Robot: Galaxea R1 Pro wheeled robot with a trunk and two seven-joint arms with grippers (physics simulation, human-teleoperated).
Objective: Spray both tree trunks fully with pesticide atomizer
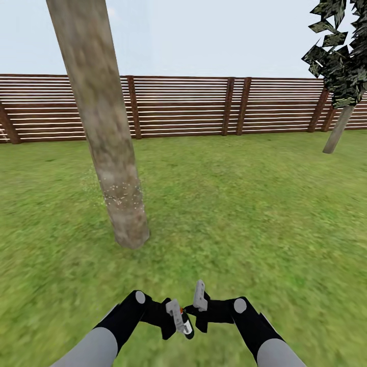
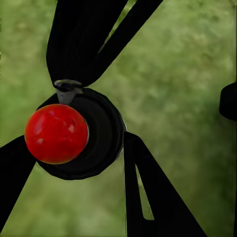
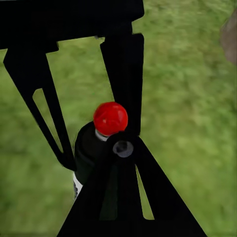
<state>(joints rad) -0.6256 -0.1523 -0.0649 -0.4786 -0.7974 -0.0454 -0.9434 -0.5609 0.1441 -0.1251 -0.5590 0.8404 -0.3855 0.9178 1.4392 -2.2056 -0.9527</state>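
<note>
Big blurry green grass floor (image 1: 244, 214) takes up most of the scene, ringed at the back by a brown horizontal-slat wooden fence (image 1: 183, 104). Ahead of the pincers and a bit to the left stands a thick mottled grey-brown tree trunk (image 1: 104, 127), leaning slightly, with a patch of pale speckles low on the bark. Way off ahead and to the right, near the fence, there's a second, thinner-looking grey trunk (image 1: 337, 130) under a blocky dark green canopy (image 1: 340, 56).

Both black-and-grey arms are pulled in close together low in the head view, forearms angled toward each other. The left pincer (image 1: 176, 318) is pinching the pesticide atomizer (image 1: 186, 326), a small dark bottle with a red ball-shaped cap. In the left wrist view the red cap (image 2: 56, 133) sits right between the black fingers (image 2: 148, 192), which hug the dark round body on both sides.

The right pincer (image 1: 200, 298) hovers just beside the left one, nearly touching it. Its wrist view looks down on the atomizer with the red cap (image 3: 110, 118) past its own fingers (image 3: 49, 113), which look spread apart with the atomizer's top between them.
</note>
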